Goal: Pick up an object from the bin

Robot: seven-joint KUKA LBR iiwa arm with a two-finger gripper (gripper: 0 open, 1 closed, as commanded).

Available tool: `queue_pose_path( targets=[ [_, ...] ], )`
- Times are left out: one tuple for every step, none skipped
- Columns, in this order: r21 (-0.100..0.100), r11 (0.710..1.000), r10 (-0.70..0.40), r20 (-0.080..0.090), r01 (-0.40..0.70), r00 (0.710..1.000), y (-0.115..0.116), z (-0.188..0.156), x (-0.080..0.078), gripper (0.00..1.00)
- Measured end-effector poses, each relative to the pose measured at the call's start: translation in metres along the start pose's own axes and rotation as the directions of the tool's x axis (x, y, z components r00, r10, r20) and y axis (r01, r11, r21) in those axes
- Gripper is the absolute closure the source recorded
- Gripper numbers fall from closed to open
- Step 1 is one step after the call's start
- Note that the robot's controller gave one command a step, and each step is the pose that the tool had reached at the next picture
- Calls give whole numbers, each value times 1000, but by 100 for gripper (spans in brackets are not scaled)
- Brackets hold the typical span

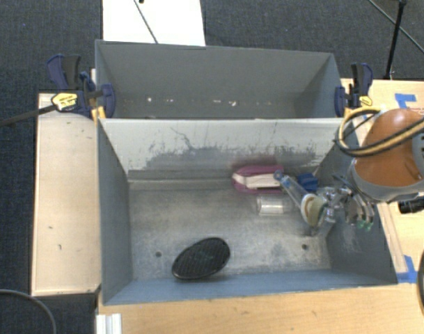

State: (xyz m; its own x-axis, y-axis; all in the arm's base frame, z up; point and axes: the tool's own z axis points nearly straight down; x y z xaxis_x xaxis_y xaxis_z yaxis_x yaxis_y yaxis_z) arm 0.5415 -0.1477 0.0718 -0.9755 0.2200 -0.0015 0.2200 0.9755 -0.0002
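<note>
Where the gripper was seen: the gripper [328, 213] was pictured low in the right end of the grey metal bin [218, 152], close above the floor and near the right wall.
Arm: it was shown reaching in from the right, its wrist capped by an orange cover [391, 155] and looped with yellow-and-black cables [351, 127].
Claw: how far it was opened could not be told, nor whether anything was gripped in it.
Nearest thing: a clear tube [293, 188] with a round tan end [311, 207] was laid slantwise on the floor, right of centre. The tan end was set just beside the gripper, on the side toward the bin's middle. Whether the two were touching could not be told.
Blue piece: a small blue piece [308, 181] was seen just behind the tube, at the foot of the back wall.
Pink-and-white block: the pink-and-white block [257, 179] was laid along the foot of the back wall, its right end met by the tube's far end.
Clear container: a small clear container [271, 205] was set just in front of the block and just left of the tube.
Black oval: a black oval [201, 258] with a meshed surface was left alone near the front wall, left of centre, well apart from the gripper and the other things.
</note>
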Motion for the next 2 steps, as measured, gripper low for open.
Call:
queue_pose_path(
  targets=[
    [-1, 999, 37, 10, -37, 999, 5, -171, -1, 100],
    [1, 993, -119, 10, 119, 993, 22, -275, 27, 100]
  ],
)
